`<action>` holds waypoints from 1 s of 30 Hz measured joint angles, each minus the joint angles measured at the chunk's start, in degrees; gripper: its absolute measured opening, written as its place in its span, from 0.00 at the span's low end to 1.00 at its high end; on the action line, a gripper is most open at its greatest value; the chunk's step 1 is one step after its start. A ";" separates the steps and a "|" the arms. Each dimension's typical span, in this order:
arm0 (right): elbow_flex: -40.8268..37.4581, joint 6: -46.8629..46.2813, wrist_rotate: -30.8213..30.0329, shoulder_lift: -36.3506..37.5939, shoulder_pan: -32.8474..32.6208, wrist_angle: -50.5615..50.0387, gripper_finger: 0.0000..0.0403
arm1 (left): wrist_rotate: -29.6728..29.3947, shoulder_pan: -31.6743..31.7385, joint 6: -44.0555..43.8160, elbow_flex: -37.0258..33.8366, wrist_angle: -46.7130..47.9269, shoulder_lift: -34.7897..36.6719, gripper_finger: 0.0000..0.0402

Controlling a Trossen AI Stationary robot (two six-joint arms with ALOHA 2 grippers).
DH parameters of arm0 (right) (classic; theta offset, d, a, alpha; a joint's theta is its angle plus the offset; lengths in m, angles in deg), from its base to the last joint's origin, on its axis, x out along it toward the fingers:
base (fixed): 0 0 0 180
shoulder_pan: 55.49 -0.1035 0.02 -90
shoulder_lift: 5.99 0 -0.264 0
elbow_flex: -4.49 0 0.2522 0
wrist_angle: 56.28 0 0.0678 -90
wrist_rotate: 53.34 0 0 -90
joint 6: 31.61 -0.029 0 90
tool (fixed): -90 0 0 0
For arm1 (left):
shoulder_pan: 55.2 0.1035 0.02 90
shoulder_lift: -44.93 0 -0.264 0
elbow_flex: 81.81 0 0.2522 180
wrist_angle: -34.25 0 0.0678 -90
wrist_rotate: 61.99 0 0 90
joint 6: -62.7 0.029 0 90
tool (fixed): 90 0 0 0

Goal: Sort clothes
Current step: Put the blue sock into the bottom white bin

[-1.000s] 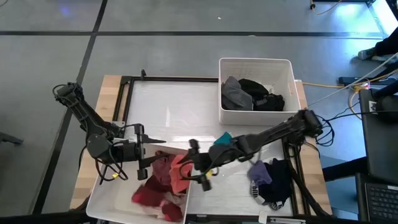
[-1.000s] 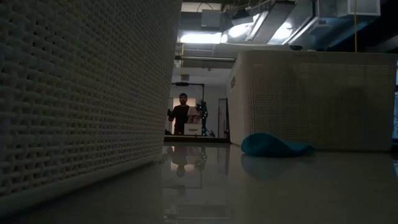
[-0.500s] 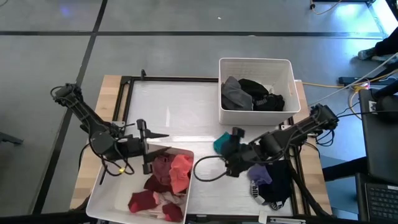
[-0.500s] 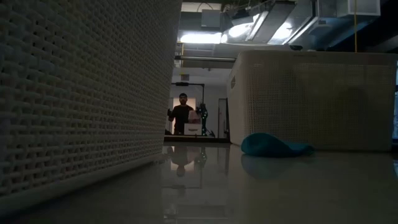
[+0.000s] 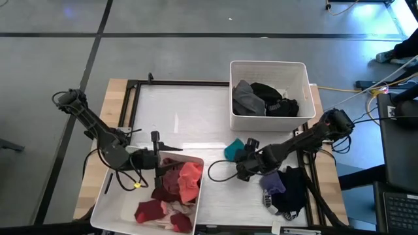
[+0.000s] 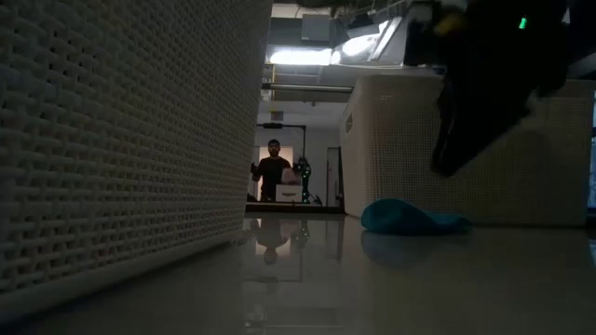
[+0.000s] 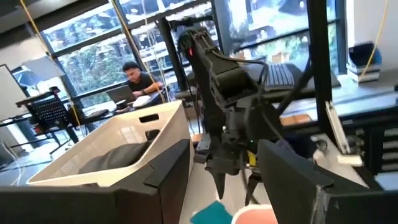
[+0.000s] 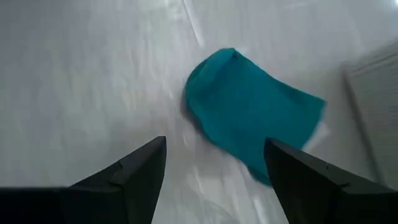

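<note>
Garments in red, maroon and pink, a soft heap [image 5: 173, 190], fill the near white rectangular plastic bin [image 5: 108, 210] at the table's front left. Left gripper [image 5: 159, 156] sits over that bin's far edge, fingers partly open with nothing between them, just beside the maroon cloth.

Purple and black soft clothes pile [image 5: 285, 189] lies on the white table top [image 5: 183, 114] at front right, close by the right arm.

Right gripper [image 5: 243, 158] is above the table middle, fingers parted wide and empty. Teal soft fabric garment [image 8: 252, 129] lies flat on the table just ahead of those fingers, apart from them, not touched; the high view shows it [image 5: 232, 149] right beside the gripper on the far side. Low view shows the same teal piece [image 6: 410, 219] against the foot of the far bin.

Far white rectangular plastic bin [image 5: 268, 67] at back right holds grey and black garments [image 5: 262, 99]. Person [image 6: 271, 170] stands in the room beyond.
</note>
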 joint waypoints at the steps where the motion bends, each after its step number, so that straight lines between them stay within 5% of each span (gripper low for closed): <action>1: -1.83 0.06 0.01 0.00 0.67 3.02 0.67 | -0.02 0.02 -0.04 -0.02 0.25 -0.41 0.45; 10: -12.11 1.29 0.58 -0.87 6.12 22.96 0.67 | -0.17 0.09 -0.88 -0.02 0.79 -1.50 0.45; 19: -13.63 1.29 0.87 -3.56 6.71 24.79 0.64 | -0.20 0.09 -1.44 -0.02 1.72 -1.50 0.45; 30: -13.42 2.69 3.84 -5.90 6.65 25.19 0.17 | -0.22 0.09 -1.58 -0.02 1.78 -1.50 0.45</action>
